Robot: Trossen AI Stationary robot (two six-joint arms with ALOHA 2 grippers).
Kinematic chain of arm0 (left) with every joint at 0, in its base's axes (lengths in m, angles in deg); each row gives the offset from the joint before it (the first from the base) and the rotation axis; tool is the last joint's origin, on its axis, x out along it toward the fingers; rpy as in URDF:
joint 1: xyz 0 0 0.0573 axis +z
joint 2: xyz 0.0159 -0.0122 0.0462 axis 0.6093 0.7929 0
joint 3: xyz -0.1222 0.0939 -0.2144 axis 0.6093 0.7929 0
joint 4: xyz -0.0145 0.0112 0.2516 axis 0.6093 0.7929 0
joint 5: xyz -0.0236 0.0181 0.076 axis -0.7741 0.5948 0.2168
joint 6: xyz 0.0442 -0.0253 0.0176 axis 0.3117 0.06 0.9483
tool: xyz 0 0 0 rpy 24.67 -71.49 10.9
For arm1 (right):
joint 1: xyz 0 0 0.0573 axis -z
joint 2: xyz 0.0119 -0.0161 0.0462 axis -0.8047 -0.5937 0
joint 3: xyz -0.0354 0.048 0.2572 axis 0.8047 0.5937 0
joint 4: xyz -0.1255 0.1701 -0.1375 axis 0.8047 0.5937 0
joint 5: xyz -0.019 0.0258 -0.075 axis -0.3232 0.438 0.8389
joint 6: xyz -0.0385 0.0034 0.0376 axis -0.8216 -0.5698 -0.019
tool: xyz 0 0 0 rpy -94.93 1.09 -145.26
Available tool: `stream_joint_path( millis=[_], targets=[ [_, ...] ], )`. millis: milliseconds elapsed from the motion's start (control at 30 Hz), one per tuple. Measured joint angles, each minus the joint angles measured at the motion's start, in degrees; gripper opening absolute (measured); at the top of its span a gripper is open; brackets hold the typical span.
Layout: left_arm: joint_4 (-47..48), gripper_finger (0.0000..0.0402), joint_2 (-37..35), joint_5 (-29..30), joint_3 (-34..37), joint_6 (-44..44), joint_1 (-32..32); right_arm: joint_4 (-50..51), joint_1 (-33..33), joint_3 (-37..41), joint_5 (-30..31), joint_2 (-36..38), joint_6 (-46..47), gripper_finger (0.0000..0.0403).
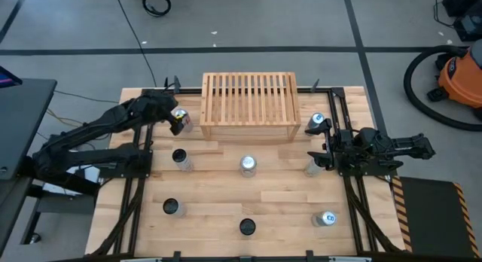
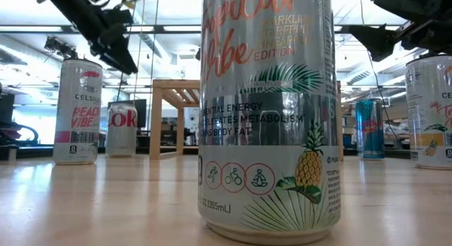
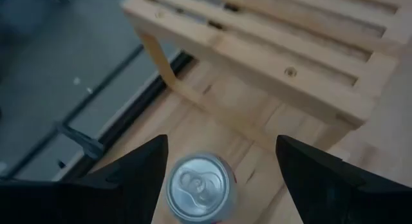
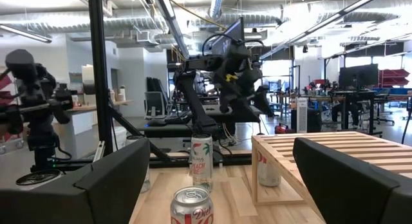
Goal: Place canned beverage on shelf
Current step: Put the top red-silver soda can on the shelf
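2 tools, left tool [image 1: 178, 120] and right tool [image 1: 320, 150], hang spread above a can-dotted wooden table [image 1: 211, 209] on grey floor.

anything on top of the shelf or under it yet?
Nothing sits on the shelf's slatted top. Under it, the right wrist view shows no can standing inside its open end. The slats and side planks hide the rest of the space beneath.

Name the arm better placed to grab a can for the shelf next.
Left. The left gripper hangs open directly over a can beside the shelf. The right gripper is open too, but not over any can.
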Motion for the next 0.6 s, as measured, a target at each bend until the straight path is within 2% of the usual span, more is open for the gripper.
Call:
stream_joint_path(
  millis=[267,433,600],
  targets=[
    [-0.67,0.0295,5.71,-3.25,0.01,-1.56,6.09,0.00,0.00,0.00,-0.02,0.00,0.00,0.0393],
    [-0.72,0.0295,9.47,-6.06,0.01,-2.96,7.77,0.00,0.00,-0.01,0.00,0.00,-0.02,0.0393],
    [-0.62,0.0295,12.66,-6.09,0.01,-3.09,8.69,0.00,0.00,-0.02,0.00,0.00,-0.02,0.0393]
  ],
)
